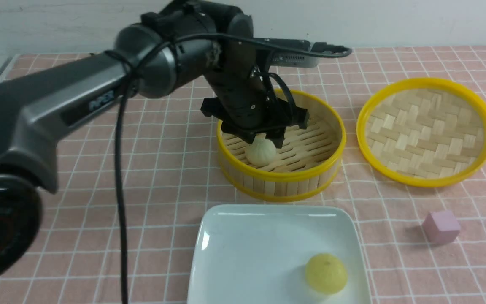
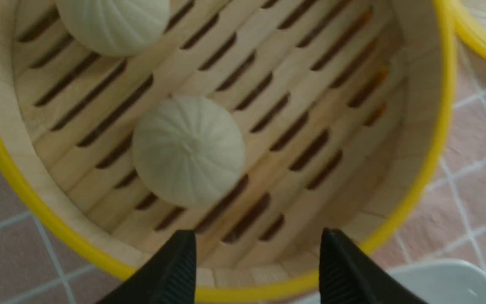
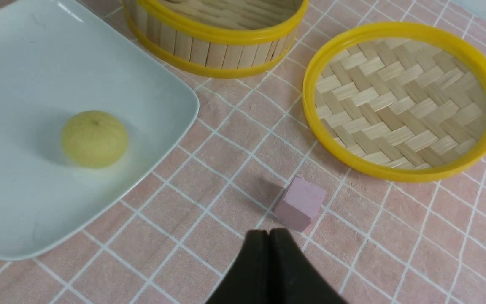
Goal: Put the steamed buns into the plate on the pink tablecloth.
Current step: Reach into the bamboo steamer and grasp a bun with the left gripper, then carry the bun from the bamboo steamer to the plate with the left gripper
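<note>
My left gripper (image 1: pixel 263 140) hangs open just above the bamboo steamer (image 1: pixel 285 177), which stands on the pink tablecloth (image 1: pixel 163 190). In the left wrist view its fingertips (image 2: pixel 184 240) stand wide apart with nothing between them, and my left gripper (image 2: pixel 257 236) is short of a pale pleated bun (image 2: pixel 188 150). A second pale bun (image 2: pixel 112 23) lies farther in. The front view shows one pale bun (image 1: pixel 260 152) below the fingers. A yellow bun (image 1: pixel 325 273) rests on the white plate (image 1: pixel 226 236). My right gripper (image 3: pixel 269 233) is shut and empty above the cloth, near the pink cube (image 3: pixel 301 203).
The steamer's woven lid (image 1: pixel 426 131) lies upside down to the right of the steamer. A small pink cube (image 1: pixel 441 227) sits on the cloth right of the plate. The left arm's cable (image 1: pixel 118 190) hangs down over the cloth left of the plate.
</note>
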Controlling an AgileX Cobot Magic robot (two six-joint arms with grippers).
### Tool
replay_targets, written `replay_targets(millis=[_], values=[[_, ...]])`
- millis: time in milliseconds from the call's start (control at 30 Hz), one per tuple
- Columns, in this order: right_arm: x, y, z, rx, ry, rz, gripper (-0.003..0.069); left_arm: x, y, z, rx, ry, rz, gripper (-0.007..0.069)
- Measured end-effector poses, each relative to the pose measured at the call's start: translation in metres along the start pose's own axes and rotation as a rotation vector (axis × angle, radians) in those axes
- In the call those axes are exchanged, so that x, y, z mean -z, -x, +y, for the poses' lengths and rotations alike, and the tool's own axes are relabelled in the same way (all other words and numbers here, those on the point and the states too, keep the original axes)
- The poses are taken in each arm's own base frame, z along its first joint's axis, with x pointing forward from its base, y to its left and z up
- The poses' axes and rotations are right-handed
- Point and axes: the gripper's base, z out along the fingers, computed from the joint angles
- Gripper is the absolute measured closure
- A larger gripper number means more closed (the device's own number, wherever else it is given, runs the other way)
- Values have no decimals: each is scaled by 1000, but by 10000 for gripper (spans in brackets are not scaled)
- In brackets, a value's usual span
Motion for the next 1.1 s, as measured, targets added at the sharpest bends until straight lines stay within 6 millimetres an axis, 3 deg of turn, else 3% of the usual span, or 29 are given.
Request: replay_targets(millis=[200,300,333,433,533,567,600,700,767,800,833,967,1100], values=[[0,0,0,2,0,0,657,-40,7,7,-22,86,18,273],[0,0,0,2,0,-1,657,-46,5,8,3,96,31,368],[0,0,0,2,0,-1,656,-46,4,8,9,99,35,445],[0,0,0,-1,3,-1,654,-40,7,8,17,103,41,576],[0,0,1,-4,7,-1,653,-18,16,5,27,103,38,597],[0,0,1,-5,9,-1,652,-2,22,3,30,101,25,598],[0,0,1,-5,9,-1,652,0,22,3,30,100,21,598],[0,0,1,-9,14,-1,651,72,31,-1,37,92,-28,598],[0,0,1,-10,14,-1,650,108,31,-2,20,83,-76,598],[0,0,1,-10,15,-1,649,108,31,-2,18,84,-74,598],[0,0,2,-12,17,-2,646,135,28,-1,8,78,-111,598],[0,0,2,-16,23,-3,647,142,9,-1,16,58,-60,598],[0,0,2,-16,23,-5,647,104,-31,-16,2,26,138,595]])
